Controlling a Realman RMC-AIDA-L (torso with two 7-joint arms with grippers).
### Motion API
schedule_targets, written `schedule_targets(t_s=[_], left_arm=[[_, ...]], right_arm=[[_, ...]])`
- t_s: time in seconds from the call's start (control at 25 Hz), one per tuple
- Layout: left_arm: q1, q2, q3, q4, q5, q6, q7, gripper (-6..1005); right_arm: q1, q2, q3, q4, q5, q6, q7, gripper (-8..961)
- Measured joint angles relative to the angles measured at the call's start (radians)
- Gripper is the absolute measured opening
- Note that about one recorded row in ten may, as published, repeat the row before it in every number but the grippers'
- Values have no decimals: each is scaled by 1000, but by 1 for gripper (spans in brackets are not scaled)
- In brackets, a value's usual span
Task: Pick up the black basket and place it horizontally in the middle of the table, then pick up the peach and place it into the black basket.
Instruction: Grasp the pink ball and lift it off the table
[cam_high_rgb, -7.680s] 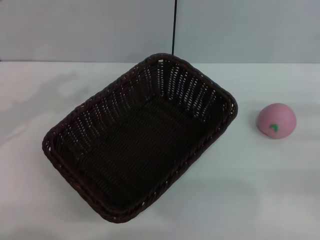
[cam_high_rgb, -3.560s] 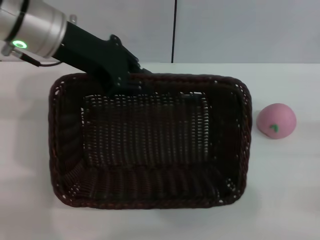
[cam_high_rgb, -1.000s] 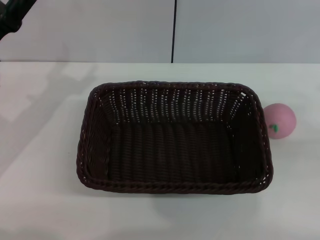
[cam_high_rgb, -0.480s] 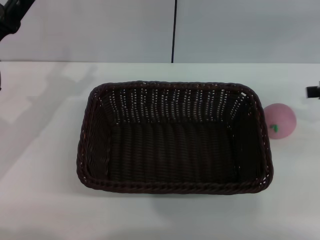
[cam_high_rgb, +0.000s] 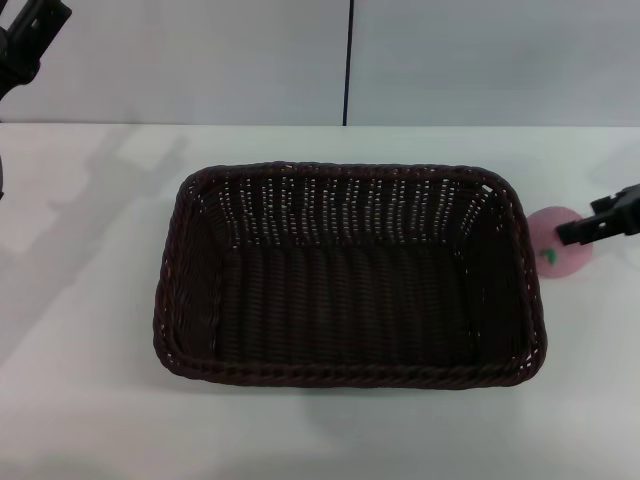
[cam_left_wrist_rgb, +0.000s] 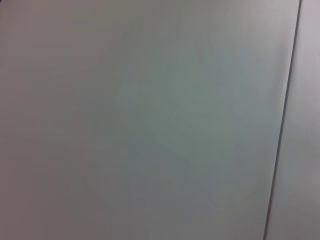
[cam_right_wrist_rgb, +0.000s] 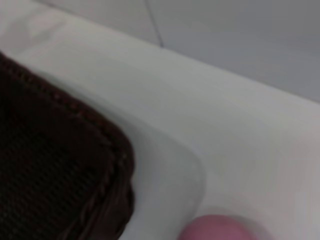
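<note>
**A bare test bench, by the look of it**

I seem to be working in a lab or test room rather than a home. In front of me is a plain white table (cam_high_rgb: 90, 400) with only a wicker basket (cam_high_rgb: 350, 372) and a toy-like pink peach (cam_high_rgb: 556, 255) set out on it. Behind the table stands a blank pale grey wall (cam_high_rgb: 200, 60) of flat panels, split by one thin dark seam (cam_high_rgb: 347, 60).
</note>
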Motion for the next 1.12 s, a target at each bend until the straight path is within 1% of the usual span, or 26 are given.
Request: schedule_targets(t_s=[0.12, 0.2, 0.32, 0.56, 0.76, 0.96, 1.12], left_arm=[[0, 0, 0, -6, 0, 3, 0, 832], [1, 0, 0, -9, -1, 9, -1, 832], [2, 1, -1, -10, -1, 19, -3, 832], [4, 3, -3, -12, -3, 23, -4, 832], [4, 3, -3, -12, -3, 19, -4, 832], [4, 3, -6, -12, -2, 18, -4, 832], [6, 4, -23, -25, -2, 17, -4, 832]], right_arm=[[4, 13, -42, 14, -2, 23, 1, 758], [6, 18, -67, 24, -2, 35, 5, 747], [10, 19, -93, 45, -6, 48, 12, 731], [9, 25, -98, 50, -15, 61, 13, 698], [5, 30, -89, 44, -15, 63, 13, 452], [-16, 33, -62, 16, 9, 70, 13, 394], [-39, 33, -4, -11, 41, 64, 13, 353]])
